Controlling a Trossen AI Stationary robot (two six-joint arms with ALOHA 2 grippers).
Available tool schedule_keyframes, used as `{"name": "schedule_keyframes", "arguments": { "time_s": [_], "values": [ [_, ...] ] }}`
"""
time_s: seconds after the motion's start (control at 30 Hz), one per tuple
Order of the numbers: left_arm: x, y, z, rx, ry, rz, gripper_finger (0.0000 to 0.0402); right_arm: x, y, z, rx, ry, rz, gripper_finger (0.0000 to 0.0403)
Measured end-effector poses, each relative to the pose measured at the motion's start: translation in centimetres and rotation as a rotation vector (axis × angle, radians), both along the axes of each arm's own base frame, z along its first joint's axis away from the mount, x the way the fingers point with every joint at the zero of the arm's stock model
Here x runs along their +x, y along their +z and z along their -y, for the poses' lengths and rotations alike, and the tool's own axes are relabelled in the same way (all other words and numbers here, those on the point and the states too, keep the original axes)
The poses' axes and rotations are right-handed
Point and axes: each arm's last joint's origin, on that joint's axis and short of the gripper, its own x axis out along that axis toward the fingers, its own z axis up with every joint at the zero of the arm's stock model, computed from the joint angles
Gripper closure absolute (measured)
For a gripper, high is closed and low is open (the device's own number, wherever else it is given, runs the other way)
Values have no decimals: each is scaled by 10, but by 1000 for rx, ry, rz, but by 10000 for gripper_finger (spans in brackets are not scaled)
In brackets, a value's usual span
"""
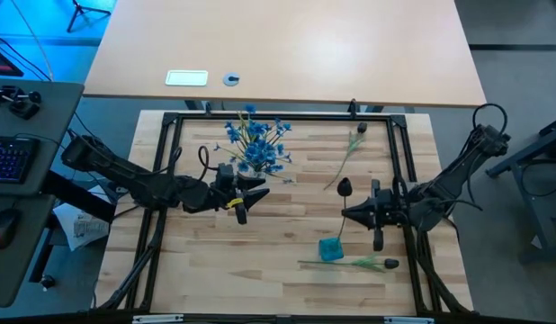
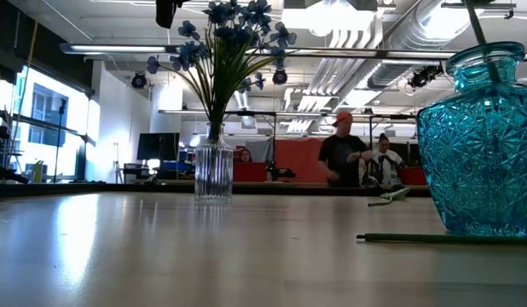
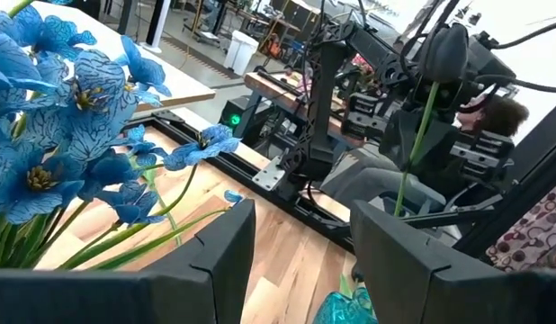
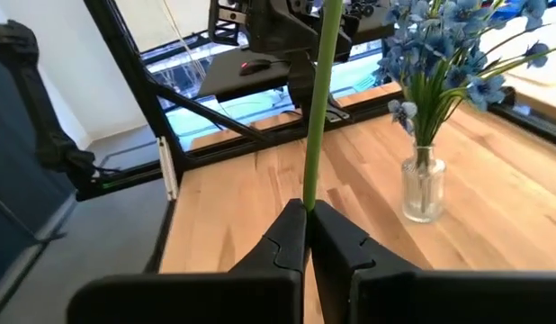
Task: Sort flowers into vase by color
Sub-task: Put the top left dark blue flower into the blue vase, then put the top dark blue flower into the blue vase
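At table centre, blue flowers (image 1: 256, 144) all sit in clear vase (image 2: 213, 173). Right gripper (image 4: 307, 216) clamps a dark-bud stem (image 4: 318, 99) above teal vase (image 1: 331, 249); two stems (image 1: 350, 263) remain. Left gripper (image 1: 241, 200) open, empty, beside the clear vase.

Your two arms are dark, jointed tubes with black cables looping off them. The left claw (image 1: 245, 200) carries a yellow mark; the right claw (image 4: 307, 236) has flat, angular black fingers.
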Motion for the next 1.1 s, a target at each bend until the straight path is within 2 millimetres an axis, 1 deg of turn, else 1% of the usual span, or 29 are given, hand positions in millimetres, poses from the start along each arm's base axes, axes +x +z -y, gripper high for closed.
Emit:
{"name": "schedule_keyframes", "arguments": {
  "time_s": [0.13, 0.23, 0.37, 0.5, 0.57, 0.63, 0.73, 0.83, 0.9, 0.97, 1.1],
  "values": [
    [0, 0, 0, 1, 0, -1, 230, 0, 0, 0, 50, -8, 7, 387],
    [0, 0, 0, 1, 0, -2, 230, 0, 0, 0, 91, -20, 11, 359],
    [0, 0, 0, 1, 0, -3, 230, 0, 1, -1, 145, -4, 16, 297],
    [0, 0, 0, 36, -3, -14, 230, 0, 8, -3, 174, 78, -2, 228],
    [0, 0, 0, 52, -5, -18, 230, -2, 13, -3, 186, 119, -40, 201],
    [-2, 2, -1, 61, -6, -16, 230, -5, 16, -3, 215, 156, -119, 182],
    [-6, 6, -2, 76, -7, -17, 230, -12, 16, 0, 301, 171, -282, 173],
    [-14, 11, -5, 83, -8, -32, 230, -19, 6, 5, 425, 96, -430, 177],
    [-20, 15, -7, 78, -7, -35, 230, -21, -5, 6, 489, 33, -497, 183],
    [-26, 18, -9, 77, -7, -33, 230, -23, -20, 8, 503, -22, -551, 190],
    [-35, 26, -13, 71, 2, -18, 230, -25, -47, 13, 526, -114, -595, 200]
  ]
}}
